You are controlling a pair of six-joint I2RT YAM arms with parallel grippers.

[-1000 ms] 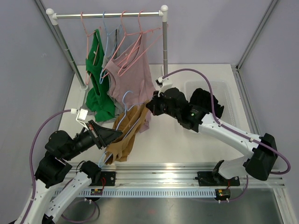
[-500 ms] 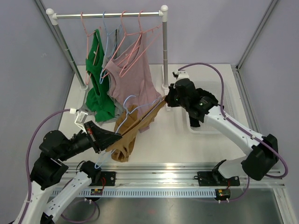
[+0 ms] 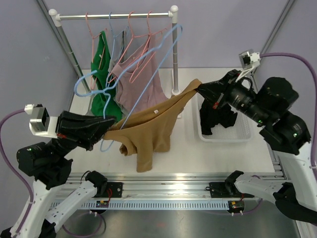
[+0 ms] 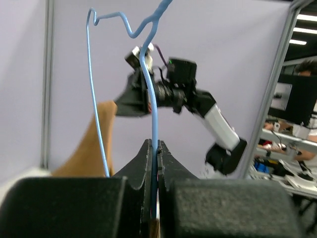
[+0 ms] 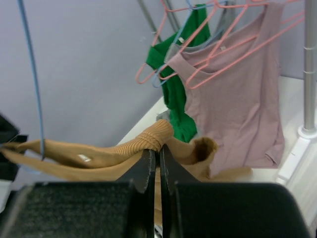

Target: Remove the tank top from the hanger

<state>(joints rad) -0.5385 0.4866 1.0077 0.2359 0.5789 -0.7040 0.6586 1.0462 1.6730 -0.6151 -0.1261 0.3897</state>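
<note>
**What the Views Withhold**

In the left wrist view the blue hanger (image 4: pixel 153 104) runs off the top edge, cutting away its hook. Its wire vanishes between the fingers of the left pincer (image 4: pixel 154 144), whose bulk covers most of the tan tank top (image 4: pixel 89 146). Right of the tank top, the room beyond is blurred. From above, the right pincer (image 3: pixel 199 89) meets the tank top's strap with its tips indistinct. In the right wrist view, above the tank top, a grey garment (image 5: pixel 225 14) shows only as a sliver.
</note>
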